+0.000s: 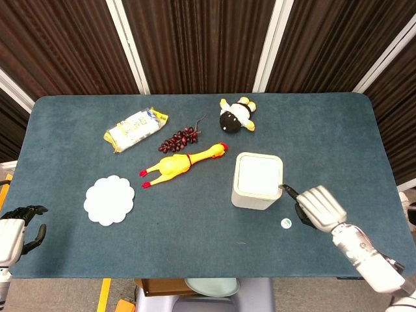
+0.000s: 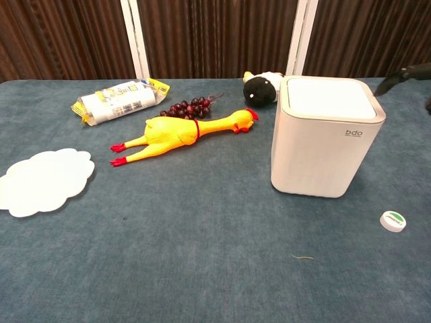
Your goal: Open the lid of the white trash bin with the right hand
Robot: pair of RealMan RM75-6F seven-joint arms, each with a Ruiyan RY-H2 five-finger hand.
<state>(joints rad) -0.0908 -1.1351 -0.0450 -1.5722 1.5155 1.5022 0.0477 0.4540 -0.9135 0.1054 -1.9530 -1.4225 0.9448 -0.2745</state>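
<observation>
I read "bdo" on the front wall of the white trash bin [image 2: 328,138], near its top edge. The snack packet [image 2: 118,102] and small round cap [image 2: 392,221] carry print, probably too blurred to read.

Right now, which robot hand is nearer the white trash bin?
Right. The right robot hand sits just beside the white trash bin, on its right side, fingers nearly at its wall. The left robot hand is at the table's far left edge.

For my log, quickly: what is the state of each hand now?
Left hand: holds nothing, fingers curled; about half open.
Right hand: nearly closed, holds nothing, beside the white trash bin.
</observation>
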